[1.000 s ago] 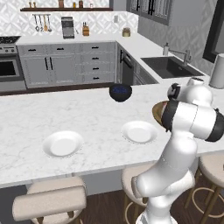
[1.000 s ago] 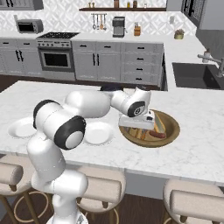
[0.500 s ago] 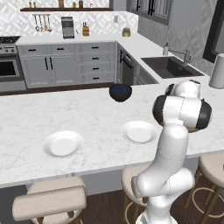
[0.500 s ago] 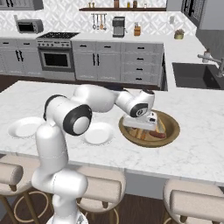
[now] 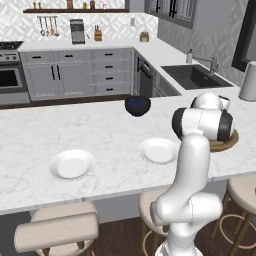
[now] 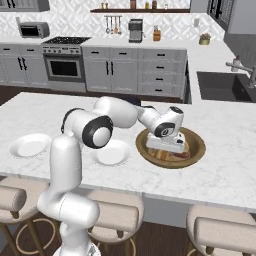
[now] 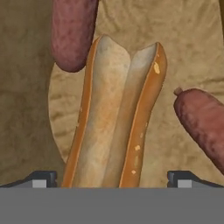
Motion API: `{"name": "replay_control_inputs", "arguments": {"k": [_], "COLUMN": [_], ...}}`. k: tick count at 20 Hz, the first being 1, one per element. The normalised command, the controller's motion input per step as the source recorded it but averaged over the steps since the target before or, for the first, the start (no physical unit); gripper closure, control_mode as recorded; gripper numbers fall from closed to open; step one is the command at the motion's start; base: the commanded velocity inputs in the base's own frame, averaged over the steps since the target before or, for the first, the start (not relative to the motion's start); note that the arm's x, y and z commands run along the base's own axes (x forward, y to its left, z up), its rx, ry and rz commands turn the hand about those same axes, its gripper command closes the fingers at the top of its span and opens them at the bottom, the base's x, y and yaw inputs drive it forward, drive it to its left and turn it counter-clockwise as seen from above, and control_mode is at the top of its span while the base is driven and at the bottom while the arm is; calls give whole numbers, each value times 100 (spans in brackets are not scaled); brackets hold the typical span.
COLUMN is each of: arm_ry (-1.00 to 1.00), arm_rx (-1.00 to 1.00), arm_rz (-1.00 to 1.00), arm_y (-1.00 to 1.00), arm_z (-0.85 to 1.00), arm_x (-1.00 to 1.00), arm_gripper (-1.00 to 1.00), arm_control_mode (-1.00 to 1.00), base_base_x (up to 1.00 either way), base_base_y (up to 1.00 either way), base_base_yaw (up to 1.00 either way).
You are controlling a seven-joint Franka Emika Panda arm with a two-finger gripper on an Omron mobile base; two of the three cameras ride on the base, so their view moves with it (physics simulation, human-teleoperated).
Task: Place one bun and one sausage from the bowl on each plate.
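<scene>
bun (image 7: 116, 118) lies lengthwise between the spread fingertips of the gripper (image 7: 112, 178).

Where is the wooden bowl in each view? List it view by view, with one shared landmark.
Left base view: the wooden bowl is at right, mostly behind the arm.
Right base view: right of centre, under the gripper.
Hand view: its brown floor lies behind the bun.
Shared landmark: the nearer white plate beside it.

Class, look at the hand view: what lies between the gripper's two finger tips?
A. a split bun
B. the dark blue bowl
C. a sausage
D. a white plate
A: the split bun lies lengthwise between the open gripper tips, with a sausage off to either side in the wooden bowl.
</scene>
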Motion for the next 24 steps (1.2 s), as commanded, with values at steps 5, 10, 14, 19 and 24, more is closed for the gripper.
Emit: {"name": "replay_control_inputs", "arguments": {"k": [5,10,14,19,24], "arm_ry": [0,0,0,1,0], "arm_rx": [1,1,0,0,2], "arm_rz": [-2,-2,0,0,0], "arm_y": [20,21,3,0,0], "arm_z": [-13,-15,-38,-54,-35], "arm_x": [6,9,18,12,0], "arm_gripper": [-100,-100,-100,100,100], "arm_control_mode": [-100,-100,-100,-100,-100], "base_base_x": [0,0,0,0,0], "base_base_y": [0,0,0,0,0], "base_base_yaw": [0,0,0,0,0]}}
